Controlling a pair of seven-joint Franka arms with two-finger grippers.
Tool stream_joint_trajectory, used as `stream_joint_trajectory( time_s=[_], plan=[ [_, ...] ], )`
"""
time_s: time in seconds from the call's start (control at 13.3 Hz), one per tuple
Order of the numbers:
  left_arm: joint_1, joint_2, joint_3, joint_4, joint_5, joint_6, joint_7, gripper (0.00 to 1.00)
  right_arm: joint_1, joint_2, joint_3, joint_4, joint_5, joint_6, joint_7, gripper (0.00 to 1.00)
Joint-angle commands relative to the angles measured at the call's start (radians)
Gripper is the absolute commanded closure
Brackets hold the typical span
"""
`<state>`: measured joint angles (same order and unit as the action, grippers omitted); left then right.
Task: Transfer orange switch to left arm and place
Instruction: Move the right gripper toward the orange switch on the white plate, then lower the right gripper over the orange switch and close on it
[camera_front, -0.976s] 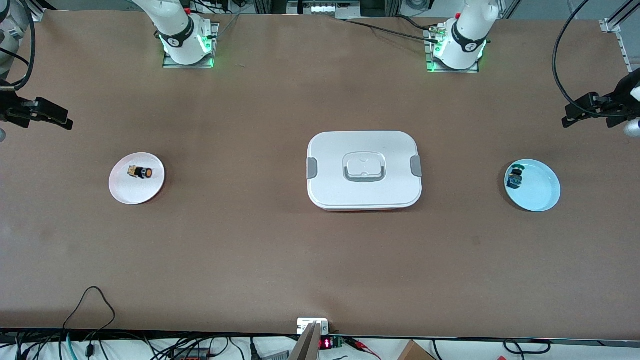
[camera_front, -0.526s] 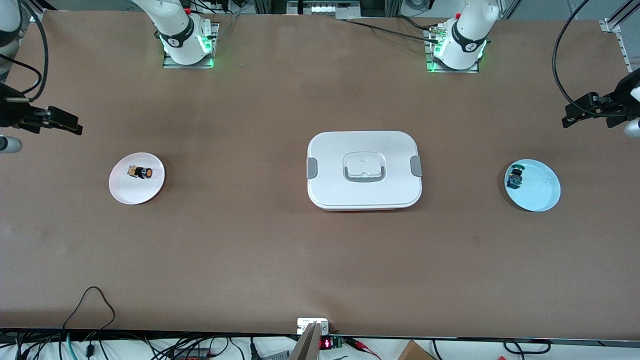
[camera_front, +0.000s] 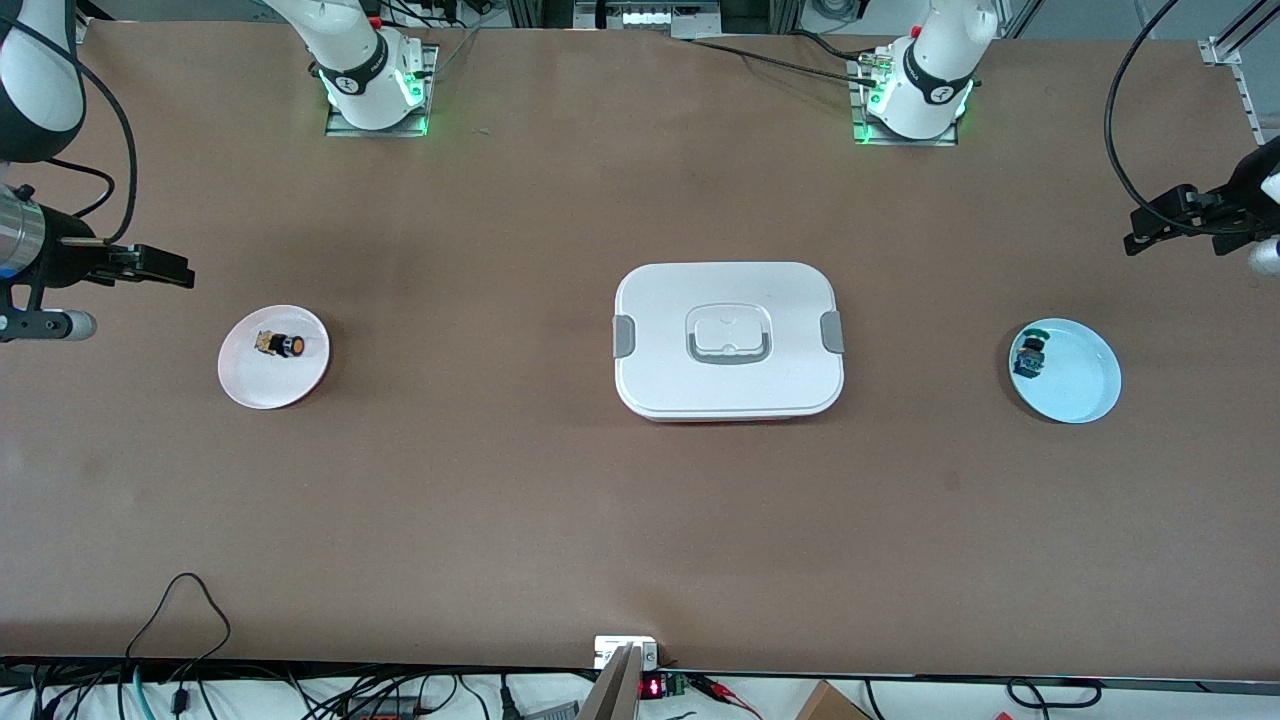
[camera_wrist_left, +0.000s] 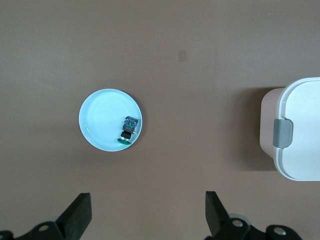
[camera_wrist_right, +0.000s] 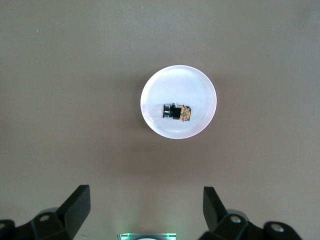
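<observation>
The orange switch (camera_front: 284, 345) lies on its side on a pink plate (camera_front: 258, 390) toward the right arm's end of the table; it also shows in the right wrist view (camera_wrist_right: 176, 111). My right gripper (camera_front: 165, 270) hangs open and empty in the air over the table beside that plate; its open jaws show in its wrist view (camera_wrist_right: 146, 200). The white box (camera_front: 728, 339) sits at the table's middle. My left gripper (camera_front: 1150, 220) is open and empty, high over the left arm's end of the table, with its jaws wide apart in its wrist view (camera_wrist_left: 148, 205).
A light blue plate (camera_front: 1078, 385) toward the left arm's end holds a green-topped switch (camera_front: 1028, 356); both show in the left wrist view, plate (camera_wrist_left: 100, 120) and switch (camera_wrist_left: 129, 128). The box's clip side (camera_wrist_left: 283, 134) shows there too. Cables lie along the table's near edge.
My right gripper has moved in from the table's end toward the pink plate and a little lower in the front view. The left arm has not moved.
</observation>
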<state>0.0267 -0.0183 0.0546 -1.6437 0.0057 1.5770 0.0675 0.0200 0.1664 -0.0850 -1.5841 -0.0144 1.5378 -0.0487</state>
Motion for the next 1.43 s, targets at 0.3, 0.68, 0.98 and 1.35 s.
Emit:
stream_joint_trajectory(
  time_s=[0.3, 0.68, 0.98, 1.35],
  plan=[
    [0.006, -0.003, -0.004, 0.001, 0.016, -0.002, 0.015, 0.0, -0.011, 0.062, -0.006, -0.005, -0.009, 0.028, -0.008, 0.0],
    [0.004, -0.003, -0.006, 0.001, 0.014, -0.002, 0.015, 0.0, -0.018, 0.12, -0.009, -0.034, -0.039, 0.139, 0.003, 0.0],
    [0.004, -0.003, -0.006, 0.001, 0.016, -0.002, 0.015, 0.0, -0.023, 0.131, -0.009, -0.121, -0.036, 0.261, 0.006, 0.0],
    [0.004, -0.002, -0.006, 0.001, 0.014, -0.003, 0.015, 0.0, -0.046, 0.168, -0.007, -0.285, -0.027, 0.488, 0.006, 0.0]
  ],
)
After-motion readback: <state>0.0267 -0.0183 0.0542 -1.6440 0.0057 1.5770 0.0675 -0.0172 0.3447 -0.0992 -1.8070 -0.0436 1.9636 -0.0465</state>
